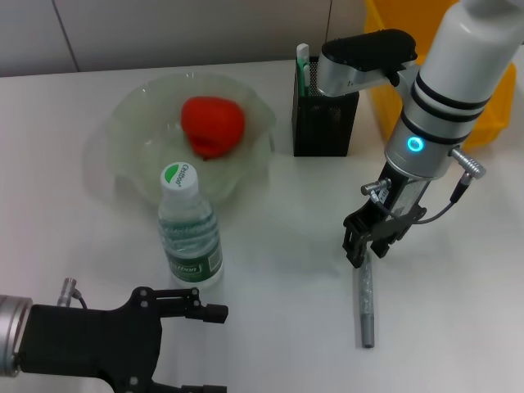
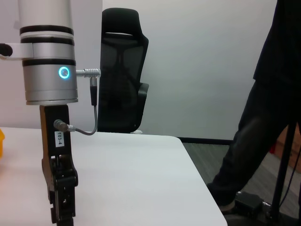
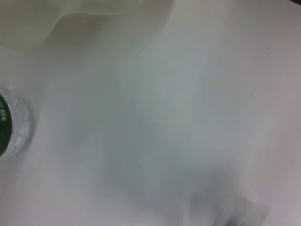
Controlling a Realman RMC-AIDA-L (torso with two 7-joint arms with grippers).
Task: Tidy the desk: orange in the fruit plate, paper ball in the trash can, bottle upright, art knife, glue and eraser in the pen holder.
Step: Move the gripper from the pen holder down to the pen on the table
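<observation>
Hovering over the desk [image 1: 278,246] near its right edge, the right gripper [image 1: 366,246] has its fingers slightly parted around the upper end of the art knife, which lies flat. The left gripper [image 1: 176,348], fingers spread and empty, sits at the front edge before the upright bottle [image 1: 189,231].

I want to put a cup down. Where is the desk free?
Bare desk lies between the upright bottle and the right gripper over the art knife. Crowded: fruit plate with orange, pen holder.
</observation>
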